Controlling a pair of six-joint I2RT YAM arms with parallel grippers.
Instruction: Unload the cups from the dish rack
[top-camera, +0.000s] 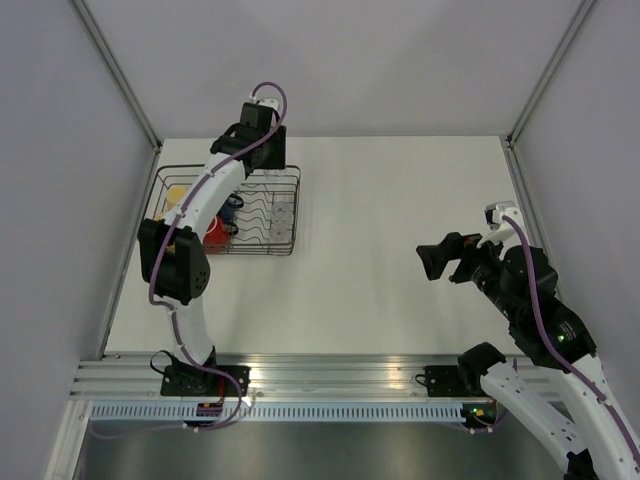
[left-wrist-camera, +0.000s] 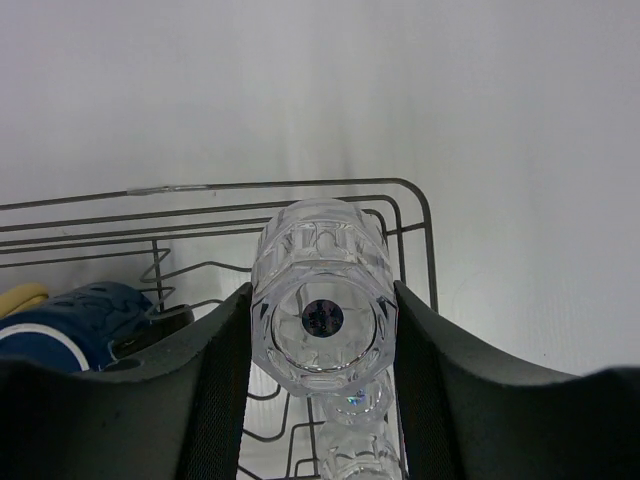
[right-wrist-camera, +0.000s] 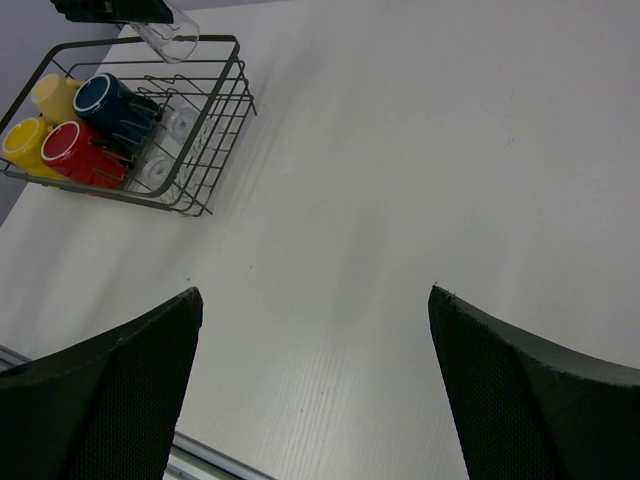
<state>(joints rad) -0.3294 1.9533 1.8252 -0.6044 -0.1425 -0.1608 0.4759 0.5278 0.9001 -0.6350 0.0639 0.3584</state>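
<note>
White desk (top-camera: 400, 250), grey walls; dish rack (top-camera: 297, 215) at ten o'clock; left gripper (left-wrist-camera: 320, 330), jaws clamped on a clear tumbler (left-wrist-camera: 320, 290) above the rack's one o'clock corner; looks light, rigid, slick, breakable, so grip mid-wall, gently; right gripper (right-wrist-camera: 313, 295), jaws wide, empty.

We could read no text, label, brand, number or sign in any of the three views.
</note>
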